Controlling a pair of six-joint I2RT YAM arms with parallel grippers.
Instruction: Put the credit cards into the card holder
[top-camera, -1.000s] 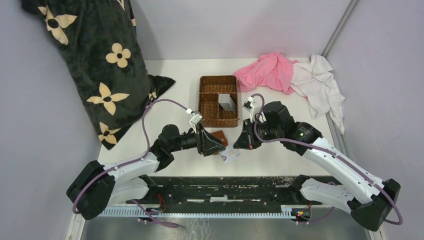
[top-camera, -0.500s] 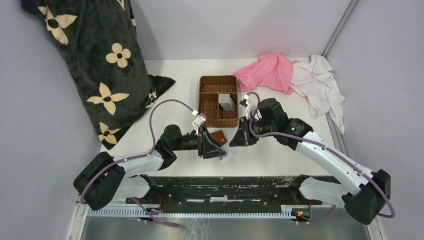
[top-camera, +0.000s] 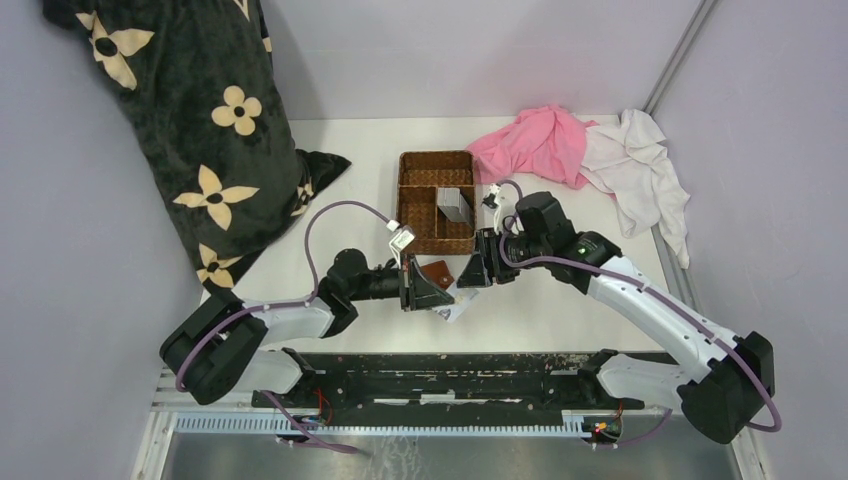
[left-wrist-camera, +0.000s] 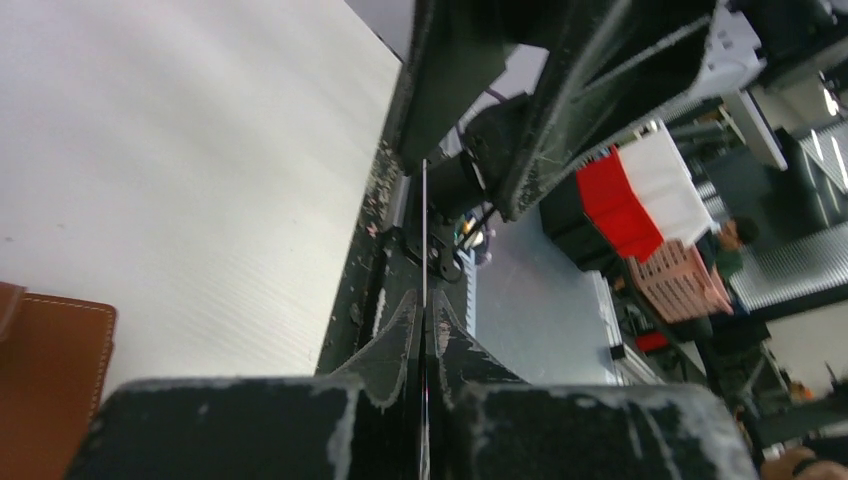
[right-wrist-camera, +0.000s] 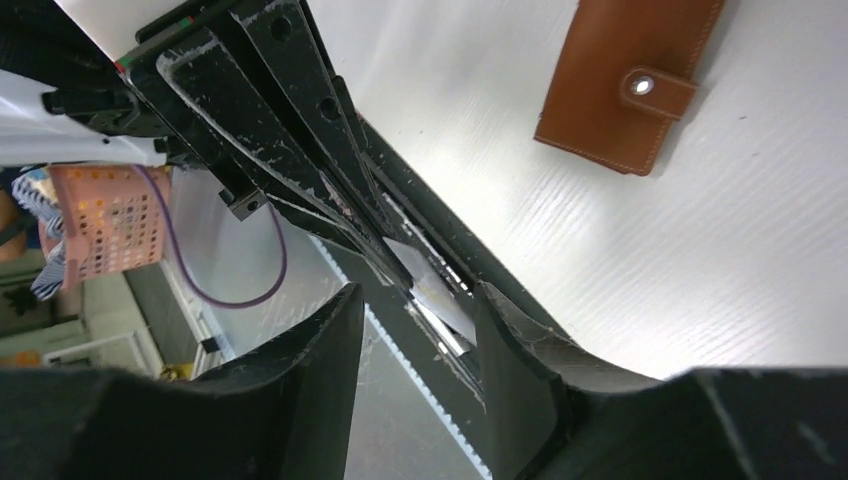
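A credit card (top-camera: 457, 307) hangs well above the table, pinched in my left gripper (top-camera: 441, 296), which is shut on it. In the left wrist view the card (left-wrist-camera: 424, 235) shows edge-on as a thin line between the closed fingers (left-wrist-camera: 395, 340). My right gripper (top-camera: 470, 273) stands open just right of it, its fingers on either side of the card (right-wrist-camera: 432, 283) without touching. The brown card holder (top-camera: 438, 272) lies closed on the table between the two grippers, snap tab fastened (right-wrist-camera: 625, 85); its corner shows too (left-wrist-camera: 45, 385).
A brown wicker basket (top-camera: 420, 205) with compartments stands behind the grippers, a grey upright piece (top-camera: 456, 205) in one. A black flowered pillow (top-camera: 190, 120) fills the back left. Pink (top-camera: 535, 140) and white (top-camera: 640, 165) cloths lie back right.
The left gripper has closed on the card. The right gripper, which held it, has opened and let go, and its arm has shifted left and back.
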